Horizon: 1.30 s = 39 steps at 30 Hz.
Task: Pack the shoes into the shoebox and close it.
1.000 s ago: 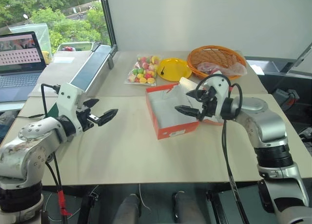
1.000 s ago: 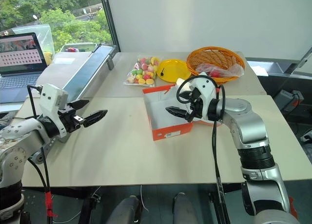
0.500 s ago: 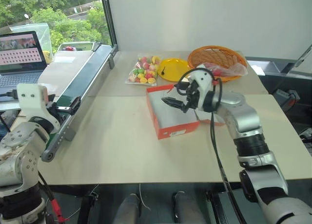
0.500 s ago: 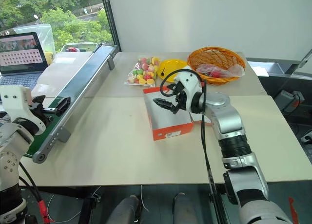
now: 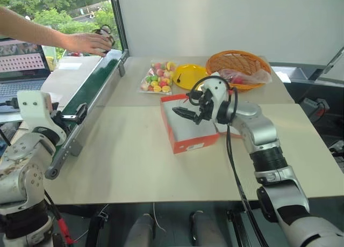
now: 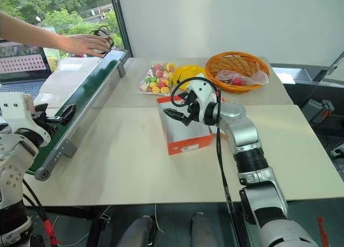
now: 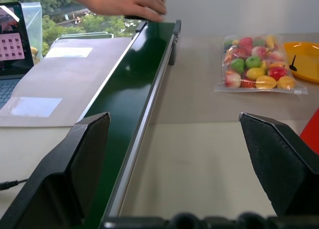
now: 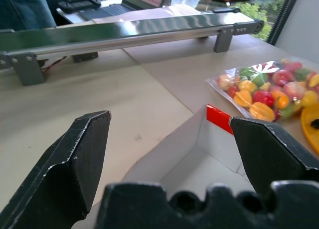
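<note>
Waiting stage: your right gripper (image 5: 181, 114) hangs spread and empty over the open shoebox (image 5: 188, 130); left gripper (image 7: 184, 164) spread, empty, at the conveyor (image 5: 88, 88). A person's hand (image 5: 88, 42) sets shoes (image 5: 103, 32) at the conveyor's far end. Hold clear until they arrive.

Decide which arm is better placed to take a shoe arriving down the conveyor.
Left, probably: its open tool sits beside the green conveyor, where a person's hand places something. The right tool hovers open over the shoebox.
</note>
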{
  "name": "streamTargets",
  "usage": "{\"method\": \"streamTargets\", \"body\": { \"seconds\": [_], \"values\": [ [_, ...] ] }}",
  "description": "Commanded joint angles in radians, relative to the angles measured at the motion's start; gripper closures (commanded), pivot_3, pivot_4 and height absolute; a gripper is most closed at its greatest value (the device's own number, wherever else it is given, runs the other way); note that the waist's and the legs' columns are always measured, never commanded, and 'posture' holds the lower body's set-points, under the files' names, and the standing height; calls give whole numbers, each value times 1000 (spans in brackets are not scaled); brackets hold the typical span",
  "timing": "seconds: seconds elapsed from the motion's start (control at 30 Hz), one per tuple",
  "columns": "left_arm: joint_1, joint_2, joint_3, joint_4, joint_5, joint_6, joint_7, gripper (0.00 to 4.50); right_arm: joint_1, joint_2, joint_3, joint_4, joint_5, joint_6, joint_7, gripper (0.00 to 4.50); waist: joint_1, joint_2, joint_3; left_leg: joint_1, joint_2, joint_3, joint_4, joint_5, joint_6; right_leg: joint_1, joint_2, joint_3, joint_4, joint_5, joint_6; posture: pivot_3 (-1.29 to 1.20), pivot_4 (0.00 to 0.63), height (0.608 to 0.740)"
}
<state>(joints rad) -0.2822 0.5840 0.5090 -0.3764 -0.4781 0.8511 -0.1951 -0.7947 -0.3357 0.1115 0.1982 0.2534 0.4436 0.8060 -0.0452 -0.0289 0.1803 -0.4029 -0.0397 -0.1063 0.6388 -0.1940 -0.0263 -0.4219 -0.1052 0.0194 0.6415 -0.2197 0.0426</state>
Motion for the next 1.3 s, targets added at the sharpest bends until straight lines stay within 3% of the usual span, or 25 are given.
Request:
{"method": "streamTargets", "body": {
  "seconds": [0.03,0.33,0.57,0.9,1.3],
  "values": [
    [-21,21,-4,11,19,-41,-8,62,22,29,-25,-80,45,-26,5,0,0,0,0,0,0,0,0,0,0,0,0,0,0,0,0,0,150,740],
    [-5,35,-6,39,19,-56,-38,62,68,101,16,-195,79,28,-1,0,1,0,0,0,0,0,0,0,0,0,0,0,1,0,0,0,150,740],
    [33,105,79,167,34,-131,-102,62,59,142,38,-217,75,51,-22,0,-3,0,0,1,1,0,0,0,0,-1,1,0,1,0,0,0,150,740],
    [5,262,74,580,59,-417,-409,62,94,136,65,-335,153,157,27,0,2,0,0,2,2,0,-2,0,0,-1,2,0,0,0,-1,0,150,740],
    [-270,384,-38,1198,149,-654,-608,62,143,97,85,-433,186,228,15,0,0,-1,0,2,4,0,-2,0,0,-1,3,-1,1,0,-1,0,150,740]
  ]
}}
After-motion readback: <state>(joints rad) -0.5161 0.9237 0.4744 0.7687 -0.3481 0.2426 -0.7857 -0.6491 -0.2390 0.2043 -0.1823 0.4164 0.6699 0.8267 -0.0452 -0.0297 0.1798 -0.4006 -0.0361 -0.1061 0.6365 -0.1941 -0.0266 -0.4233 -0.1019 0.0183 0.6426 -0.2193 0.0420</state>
